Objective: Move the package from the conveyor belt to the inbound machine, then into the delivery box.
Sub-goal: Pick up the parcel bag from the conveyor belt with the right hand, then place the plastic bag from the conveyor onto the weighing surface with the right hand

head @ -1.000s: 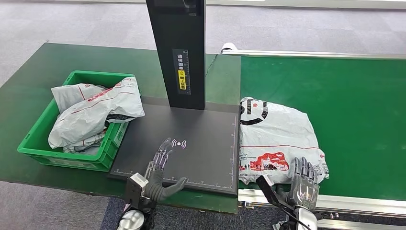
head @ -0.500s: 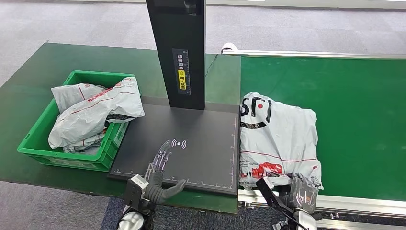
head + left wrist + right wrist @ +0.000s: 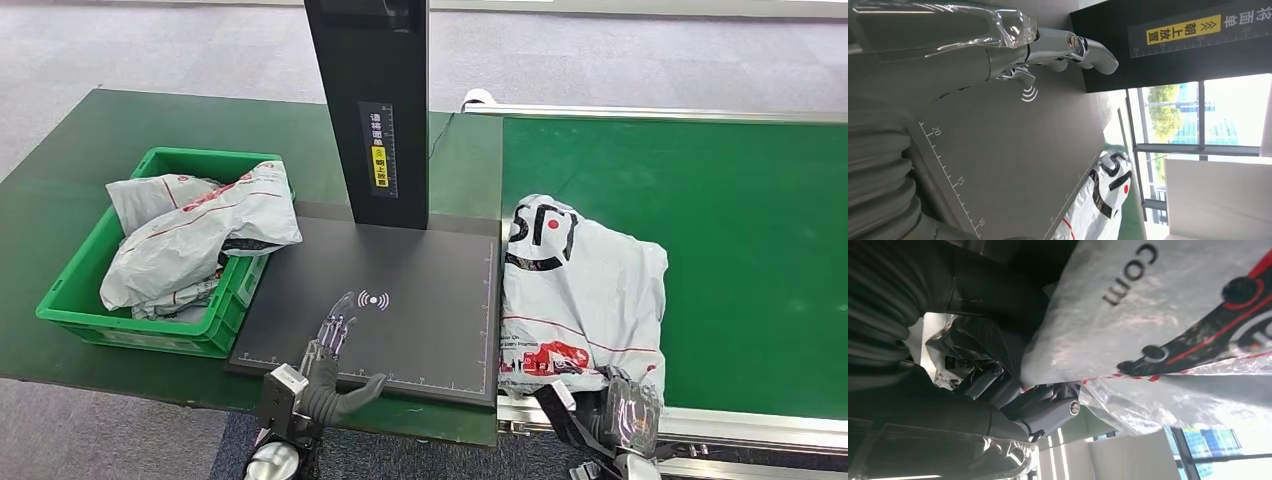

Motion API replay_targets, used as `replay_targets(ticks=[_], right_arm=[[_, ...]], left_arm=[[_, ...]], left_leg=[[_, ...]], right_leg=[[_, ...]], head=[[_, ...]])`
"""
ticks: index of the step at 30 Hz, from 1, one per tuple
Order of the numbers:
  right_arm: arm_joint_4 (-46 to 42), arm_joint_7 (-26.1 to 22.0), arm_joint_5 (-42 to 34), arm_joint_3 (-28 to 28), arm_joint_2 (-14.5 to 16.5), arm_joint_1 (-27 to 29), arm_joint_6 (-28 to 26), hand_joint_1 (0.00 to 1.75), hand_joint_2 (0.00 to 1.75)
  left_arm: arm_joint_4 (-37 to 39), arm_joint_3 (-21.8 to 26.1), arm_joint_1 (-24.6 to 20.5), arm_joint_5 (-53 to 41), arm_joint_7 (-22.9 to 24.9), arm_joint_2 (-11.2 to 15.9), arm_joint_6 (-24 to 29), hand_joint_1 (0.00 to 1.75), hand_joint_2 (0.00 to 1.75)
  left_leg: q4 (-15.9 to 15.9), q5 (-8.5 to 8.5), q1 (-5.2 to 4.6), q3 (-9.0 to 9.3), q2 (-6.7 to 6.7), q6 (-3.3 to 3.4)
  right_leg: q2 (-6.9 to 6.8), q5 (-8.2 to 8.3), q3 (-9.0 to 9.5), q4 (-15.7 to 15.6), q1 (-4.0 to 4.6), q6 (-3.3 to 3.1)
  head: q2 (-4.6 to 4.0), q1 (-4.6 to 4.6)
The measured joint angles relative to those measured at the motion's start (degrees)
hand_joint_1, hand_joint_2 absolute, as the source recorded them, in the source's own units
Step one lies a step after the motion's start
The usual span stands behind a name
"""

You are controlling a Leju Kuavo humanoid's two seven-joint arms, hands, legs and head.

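Note:
A white plastic package (image 3: 585, 290) with red and black print lies on the green conveyor belt (image 3: 740, 220), just right of the inbound machine's black platform (image 3: 400, 300). My right hand (image 3: 630, 415) grips its near edge at the belt's front rail. In the right wrist view the fingers (image 3: 1048, 410) curl under the crumpled package (image 3: 1173, 305). Fingers spread and holding nothing, my left hand (image 3: 335, 365) hovers over the platform's near edge. The left wrist view shows that hand (image 3: 973, 55) above the platform, with the package (image 3: 1103, 195) beyond.
The machine's black pillar (image 3: 370, 100) rises at the back of the platform. A green crate (image 3: 75, 290) on the left of the dark green table holds several white packages (image 3: 200, 235). Grey carpet surrounds the table.
The package's near edge has been drawn toward me and the bag has bunched up and risen. My right hand has sunk lower at the belt's front rail. The left hand has stayed put.

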Motion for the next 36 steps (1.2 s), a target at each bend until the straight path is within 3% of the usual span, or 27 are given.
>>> replay_targets(ticks=[2,5,13,27,36], right_arm=[[-2.0,-4.1,-2.4,-3.2,1.7,0.5,0.0,1.75,1.75],[-5.2,-6.3,-8.4,-5.1,3.5,2.0,0.0,1.75,1.75],[-18.3,-6.8,-20.4,0.4,4.7,8.7,0.0,1.75,1.75],[-41.1,-5.2,-17.0,12.5,4.7,14.5,0.0,1.75,1.75],[-39.3,-6.8,-16.5,24.9,4.8,13.3,0.0,1.75,1.75]], left_arm=[[0.0,0.2,0.0,0.2,0.0,0.0,0.2,0.0,1.75],[0.0,0.5,0.0,0.4,0.0,0.0,0.3,0.0,1.75],[0.0,1.3,0.3,1.2,0.0,0.0,0.9,0.0,1.75],[-0.9,1.4,0.5,3.8,0.0,0.1,1.3,0.0,1.75],[-0.7,-1.0,-1.3,6.5,0.0,0.8,2.9,0.0,1.75]], left_leg=[[0.0,0.0,0.0,-0.01,0.0,0.0],[0.0,0.0,0.0,-0.02,0.0,0.0],[0.0,-0.01,-0.03,-0.06,-0.01,0.01],[0.0,0.0,-0.02,-0.02,0.01,0.01],[0.0,0.01,-0.01,-0.02,0.01,0.0]], right_leg=[[0.0,0.0,-0.01,0.0,0.0,0.0],[-0.01,-0.01,-0.01,0.0,0.0,0.0],[-0.02,-0.01,0.0,0.0,-0.04,0.01],[-0.01,-0.01,0.0,0.0,-0.03,0.01],[0.0,0.0,0.01,0.0,-0.01,0.0]], head=[[0.0,0.01],[0.0,0.02],[0.0,0.01],[0.0,0.01],[0.0,0.01]])
